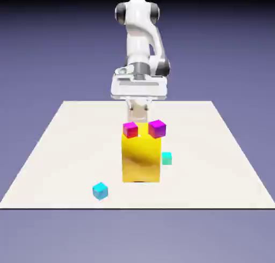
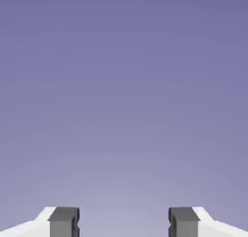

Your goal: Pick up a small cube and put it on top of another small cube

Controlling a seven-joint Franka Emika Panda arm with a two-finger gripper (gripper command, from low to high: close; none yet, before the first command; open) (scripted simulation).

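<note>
Nothing stacked: cyan cube point(image 1: 100, 190) and teal cube point(image 1: 166, 158) sit apart on surface point(image 1: 64, 149); tool point(image 2: 124, 224) gapes wide, empty.

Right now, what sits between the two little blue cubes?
The yellow block stands between the bright blue cube and the teal cube, in the exterior view.

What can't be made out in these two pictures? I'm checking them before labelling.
- Gripper: in the exterior view its fingers show above the tall yellow block and the two magenta cubes.
- Hand view: only backdrop between the open fingertips; no cube or table shows.
- Bright cyan-blue cube and greener teal cube: too small to show any face detail.
</note>
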